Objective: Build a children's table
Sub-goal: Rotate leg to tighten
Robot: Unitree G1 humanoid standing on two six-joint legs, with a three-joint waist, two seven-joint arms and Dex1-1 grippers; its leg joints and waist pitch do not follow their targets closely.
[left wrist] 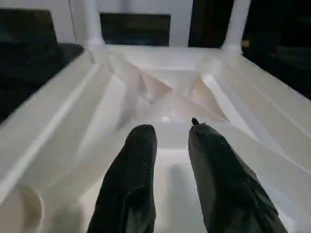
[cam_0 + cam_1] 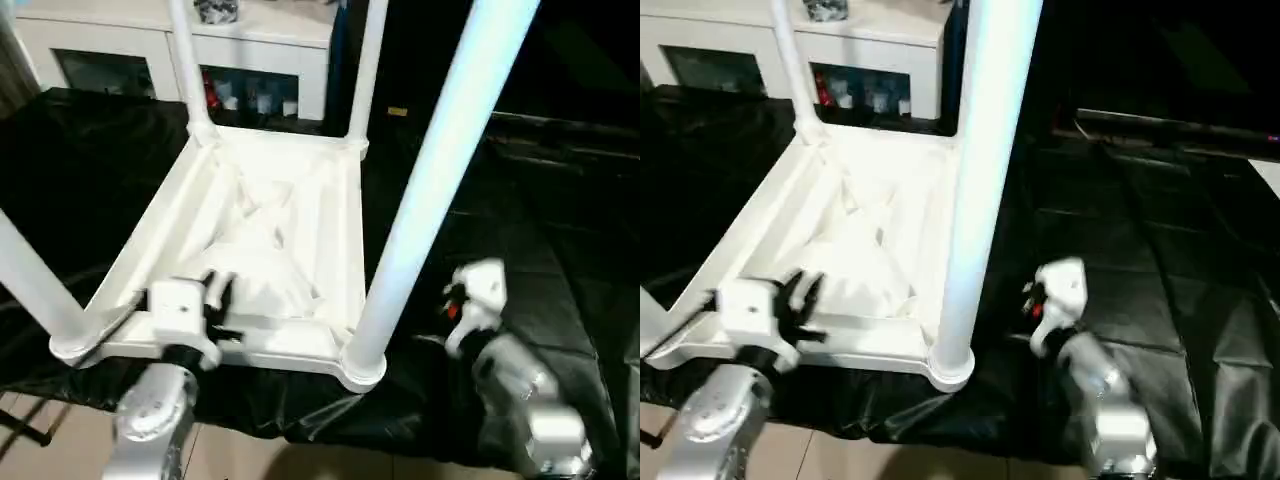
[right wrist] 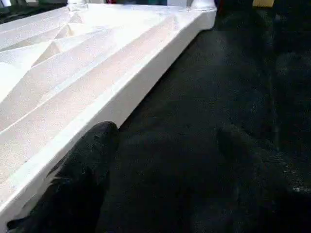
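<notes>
- We count one tabletop [image 2: 270, 250], lying upside down on the black-covered surface [image 2: 560, 280] with its ribbed underside facing up.
- We count four legs standing up from its corner sockets: the near right leg [image 2: 420, 200], the near left leg [image 2: 35, 285], the far left leg [image 2: 187, 70] and the far right leg [image 2: 368, 70].
- We count two grippers, one on each silver forearm, and one white glass-doored cabinet [image 2: 150, 45] beyond the far end of the surface.
- Our left gripper [image 2: 220, 292] hangs over the near edge of the tabletop, between the two near legs and nearer the left one. In the left wrist view its two black fingers [image 1: 131, 170] stand a narrow gap apart with nothing between them, pointing along the ribbed underside; the ribs spread out just ahead of the fingertips and the two far legs rise well beyond them.
- Our right gripper [image 2: 455, 305] is over the black surface, apart from the tabletop, with the near right leg just to its left. In the right wrist view one black finger [image 3: 82, 179] sits close beside the tabletop's long side wall; we cannot tell how far its fingers are spread, and it holds nothing that we can see.
</notes>
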